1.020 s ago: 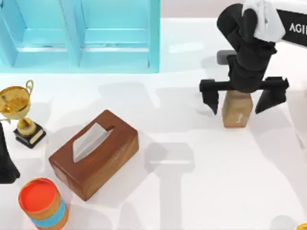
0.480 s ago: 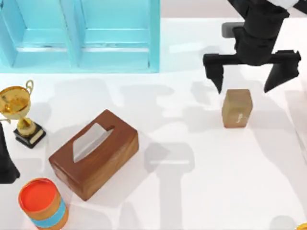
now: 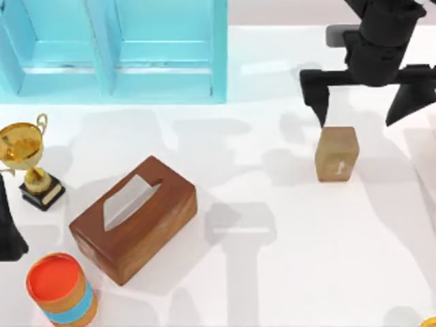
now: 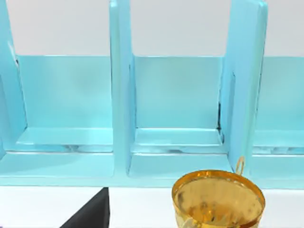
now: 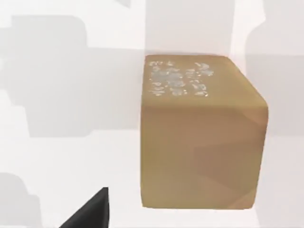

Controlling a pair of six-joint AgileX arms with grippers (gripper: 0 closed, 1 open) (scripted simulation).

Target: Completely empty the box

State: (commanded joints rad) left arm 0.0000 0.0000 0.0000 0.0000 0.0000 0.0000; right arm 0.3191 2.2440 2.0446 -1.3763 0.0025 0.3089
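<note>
1 tan block (image 3: 336, 153) stands near the table's (image 3: 306, 259) right edge; my right gripper (image 3: 371, 92), fingers spread and empty, hovers beyond it. I'd lift straight, avoiding a nudge.

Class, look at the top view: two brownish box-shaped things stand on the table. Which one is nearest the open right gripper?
The small tan block, just below the right gripper. The dark wooden tissue box lies far off at the table's left.

a light blue compartmented box (image 4: 118, 118) stands on the white table (image 4: 47, 206); a shiny gold trophy cup (image 4: 218, 199) sits just before it.
</note>
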